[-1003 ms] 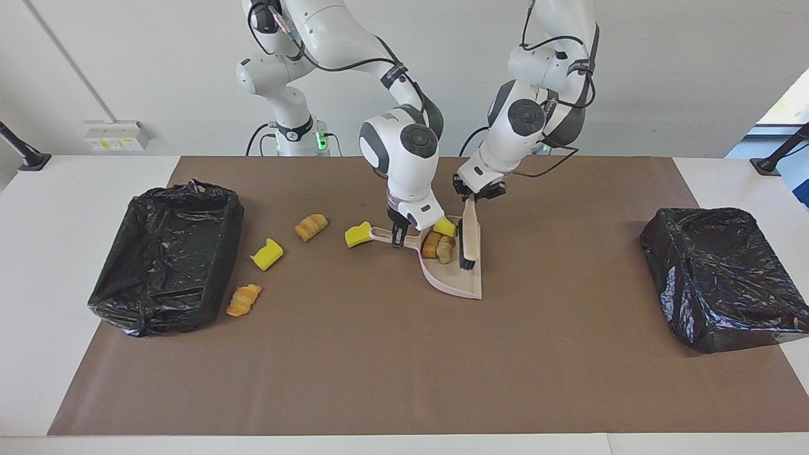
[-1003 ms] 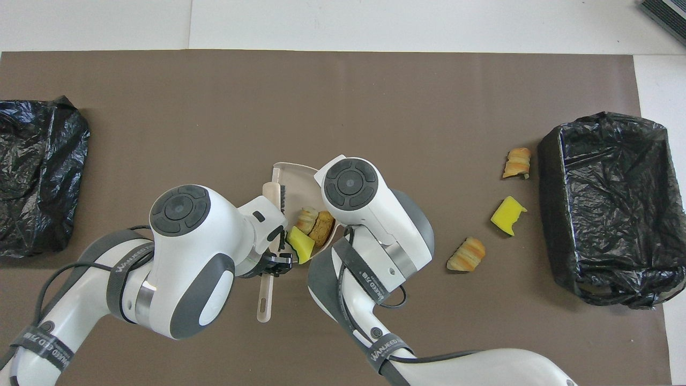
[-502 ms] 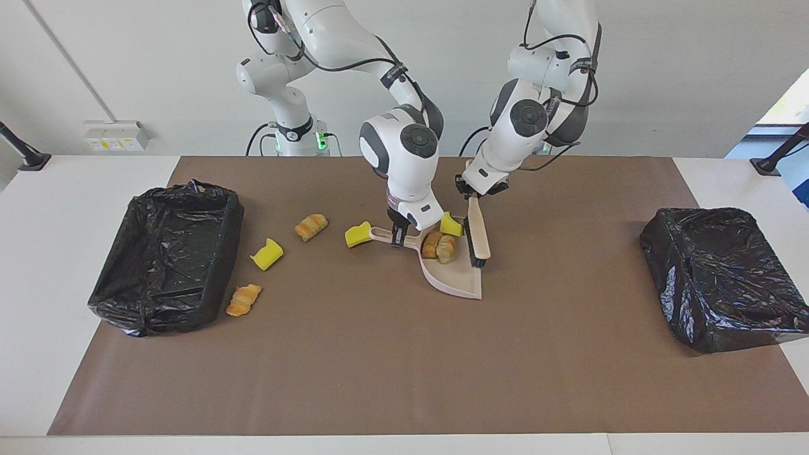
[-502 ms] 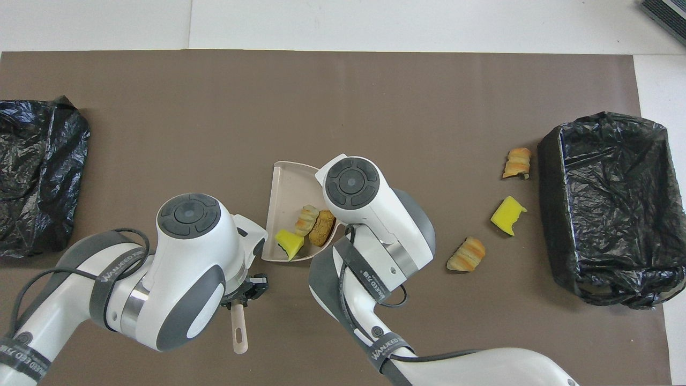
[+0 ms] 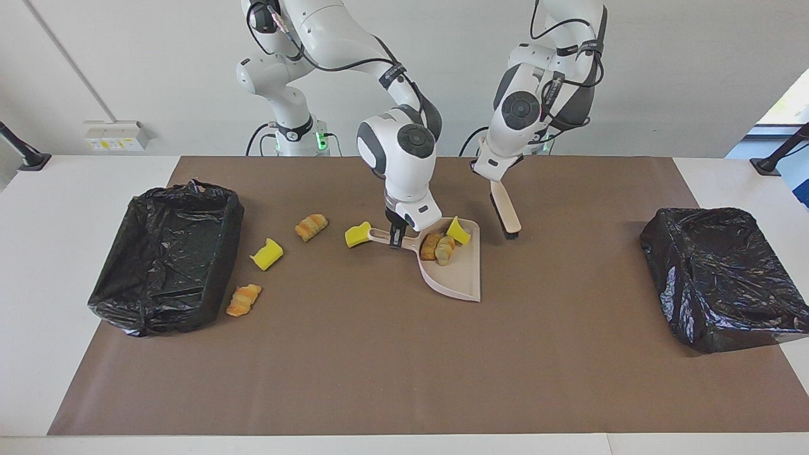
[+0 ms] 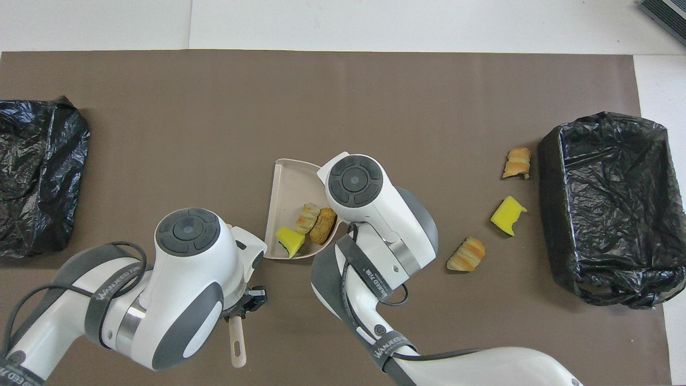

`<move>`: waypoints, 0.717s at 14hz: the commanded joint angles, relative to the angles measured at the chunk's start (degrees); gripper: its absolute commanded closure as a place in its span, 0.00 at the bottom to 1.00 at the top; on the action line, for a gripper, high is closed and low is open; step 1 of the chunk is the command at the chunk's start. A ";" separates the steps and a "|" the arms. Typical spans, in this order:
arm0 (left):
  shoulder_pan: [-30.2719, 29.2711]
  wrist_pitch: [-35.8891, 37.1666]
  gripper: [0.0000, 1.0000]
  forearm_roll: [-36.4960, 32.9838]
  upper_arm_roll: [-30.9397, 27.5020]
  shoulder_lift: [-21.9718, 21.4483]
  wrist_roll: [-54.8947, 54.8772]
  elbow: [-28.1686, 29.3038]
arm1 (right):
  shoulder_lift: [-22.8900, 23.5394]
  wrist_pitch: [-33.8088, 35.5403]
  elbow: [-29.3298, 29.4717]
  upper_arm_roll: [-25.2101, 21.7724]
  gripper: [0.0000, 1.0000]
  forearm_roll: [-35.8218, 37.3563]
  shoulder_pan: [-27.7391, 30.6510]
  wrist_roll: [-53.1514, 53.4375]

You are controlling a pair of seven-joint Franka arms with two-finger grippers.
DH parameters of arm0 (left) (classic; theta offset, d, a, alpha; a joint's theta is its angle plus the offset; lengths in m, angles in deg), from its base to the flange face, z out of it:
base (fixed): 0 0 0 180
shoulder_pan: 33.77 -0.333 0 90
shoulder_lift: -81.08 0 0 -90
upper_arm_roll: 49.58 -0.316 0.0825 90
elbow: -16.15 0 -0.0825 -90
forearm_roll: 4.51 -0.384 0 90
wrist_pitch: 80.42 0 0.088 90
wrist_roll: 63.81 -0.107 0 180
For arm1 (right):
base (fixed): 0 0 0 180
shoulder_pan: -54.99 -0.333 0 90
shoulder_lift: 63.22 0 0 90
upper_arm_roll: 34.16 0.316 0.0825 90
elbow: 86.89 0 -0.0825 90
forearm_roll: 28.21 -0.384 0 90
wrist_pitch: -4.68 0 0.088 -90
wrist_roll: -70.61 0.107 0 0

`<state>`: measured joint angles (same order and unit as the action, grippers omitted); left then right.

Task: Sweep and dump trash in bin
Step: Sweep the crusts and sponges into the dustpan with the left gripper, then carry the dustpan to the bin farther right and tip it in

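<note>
Readable: "WANJEED 7IB" on grey band of right arm (image 6: 370, 279); partial "WANJEED" on left arm (image 6: 107, 297) band.

3 sponges (image 5: 266, 254), 4 breads (image 5: 311, 226), 2 bins (image 5: 165, 256).

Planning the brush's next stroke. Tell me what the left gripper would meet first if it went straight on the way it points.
The left gripper points down; its brush leads, so the bristles would probably meet the brown mat beside the dustpan.

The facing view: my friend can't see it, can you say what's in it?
The right gripper holds a dustpan with three trash bits, while the left gripper lifts a brush beside it. Four more bits lie near one of two black bins.
</note>
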<state>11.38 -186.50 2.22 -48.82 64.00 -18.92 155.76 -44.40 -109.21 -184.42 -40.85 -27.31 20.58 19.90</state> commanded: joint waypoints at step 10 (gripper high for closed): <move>23.92 -23.21 1.00 4.95 -0.50 8.18 16.01 4.79 | -10.81 21.95 7.18 -0.07 1.00 -6.62 24.18 -24.67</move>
<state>33.42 -207.47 6.53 -48.40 69.05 -3.77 160.28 -53.31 -89.64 -177.42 -41.36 -32.35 40.20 0.11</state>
